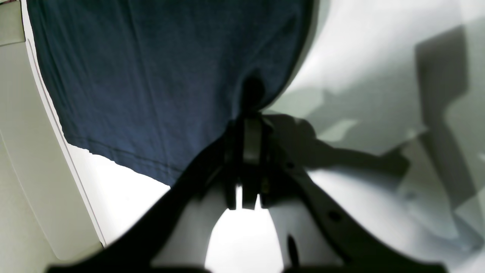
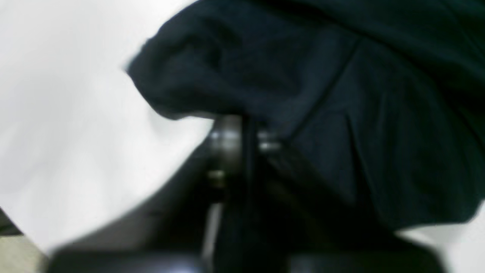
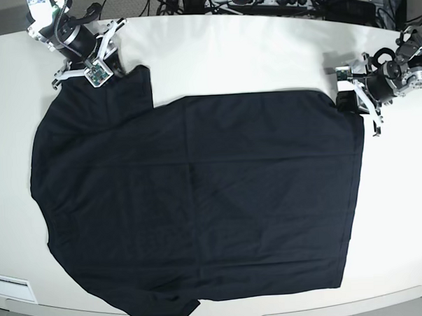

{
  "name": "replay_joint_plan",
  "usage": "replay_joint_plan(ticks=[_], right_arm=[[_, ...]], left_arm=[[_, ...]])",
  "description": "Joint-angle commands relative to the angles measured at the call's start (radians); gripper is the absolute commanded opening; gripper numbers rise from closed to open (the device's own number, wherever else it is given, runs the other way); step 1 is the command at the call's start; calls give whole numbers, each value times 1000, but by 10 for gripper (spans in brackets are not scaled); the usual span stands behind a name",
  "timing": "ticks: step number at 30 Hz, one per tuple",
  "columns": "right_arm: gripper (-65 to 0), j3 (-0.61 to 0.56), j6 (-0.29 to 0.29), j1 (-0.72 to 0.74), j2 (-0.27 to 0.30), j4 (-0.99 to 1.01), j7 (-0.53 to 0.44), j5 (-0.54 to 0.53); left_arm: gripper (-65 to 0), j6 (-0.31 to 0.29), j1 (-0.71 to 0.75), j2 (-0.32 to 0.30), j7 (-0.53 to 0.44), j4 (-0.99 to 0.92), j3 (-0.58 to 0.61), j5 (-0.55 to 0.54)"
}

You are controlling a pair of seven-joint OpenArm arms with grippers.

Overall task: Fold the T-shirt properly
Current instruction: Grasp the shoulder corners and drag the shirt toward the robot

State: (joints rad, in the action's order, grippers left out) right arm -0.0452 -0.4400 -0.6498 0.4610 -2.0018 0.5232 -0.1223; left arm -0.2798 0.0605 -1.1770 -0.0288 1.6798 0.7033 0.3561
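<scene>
The T-shirt (image 3: 199, 200) lies spread flat across the white surface (image 3: 263, 58), its near hem untouched. At the far edge each tool is at the cloth: the left tool (image 1: 248, 113) clenched on the hem corner, the right tool (image 2: 242, 125) closing at a sleeve (probably to lift that edge for a fold).

Dark T-shirt (image 3: 199, 200) flat on white table (image 3: 263, 58), end effectors at two corners.
</scene>
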Motion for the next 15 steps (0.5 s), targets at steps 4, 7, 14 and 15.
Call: replay_joint_plan(ticks=[4, 7, 14, 15], right_arm=[[-650, 8, 63, -8, 72, -90, 174, 49], [-650, 10, 85, -44, 130, -185, 238, 49], [-650, 145, 82, -260, 169, -322, 242, 49], [-650, 169, 82, -292, 168, -335, 242, 47]], left_arm=[[-650, -39, 9, -43, 41, 37, 6, -59], [-650, -41, 27, -88, 46, 98, 6, -61], [-650, -41, 94, -243, 130, 303, 6, -132], [-650, -42, 104, -261, 140, 332, 6, -144]])
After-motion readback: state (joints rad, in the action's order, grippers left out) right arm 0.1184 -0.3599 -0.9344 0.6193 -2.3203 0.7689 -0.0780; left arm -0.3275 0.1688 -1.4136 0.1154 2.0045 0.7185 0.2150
